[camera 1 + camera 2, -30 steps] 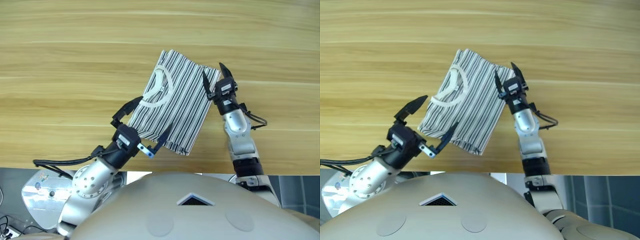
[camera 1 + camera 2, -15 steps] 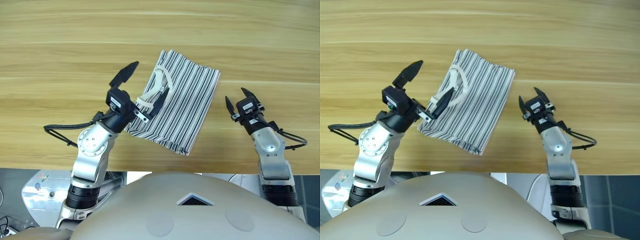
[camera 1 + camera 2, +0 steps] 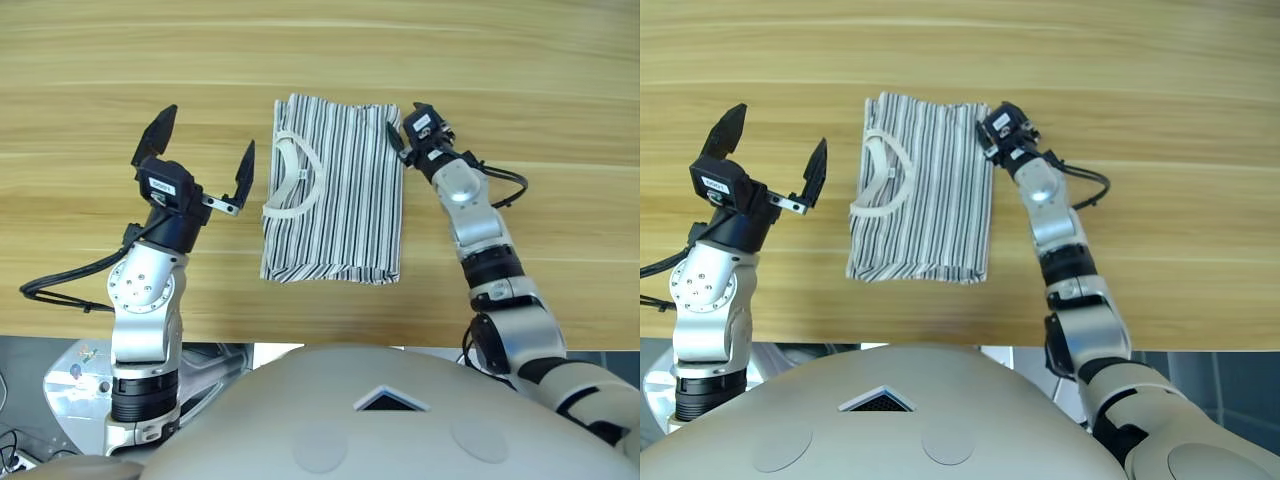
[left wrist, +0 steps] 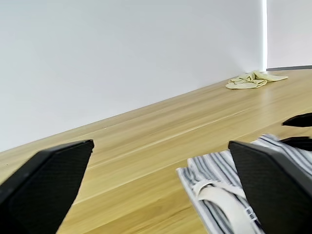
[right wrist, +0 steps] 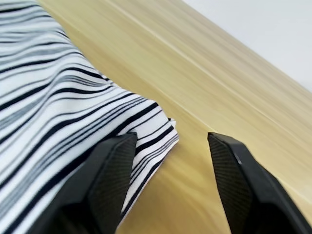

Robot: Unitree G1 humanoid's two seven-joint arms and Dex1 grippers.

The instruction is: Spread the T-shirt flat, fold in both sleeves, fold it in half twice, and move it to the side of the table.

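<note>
Right wrist view: right claw [image 5: 171,145] straddles T-shirt [image 5: 58,97] corner.

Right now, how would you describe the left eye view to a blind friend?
A folded striped T-shirt lies flat on a wooden table. The open left gripper hangs beside its left edge; the open right gripper is at its far right corner.

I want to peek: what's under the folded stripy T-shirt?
The black-and-white striped folded T-shirt lies flat on the light wooden table. Anything beneath the cloth is covered.
</note>
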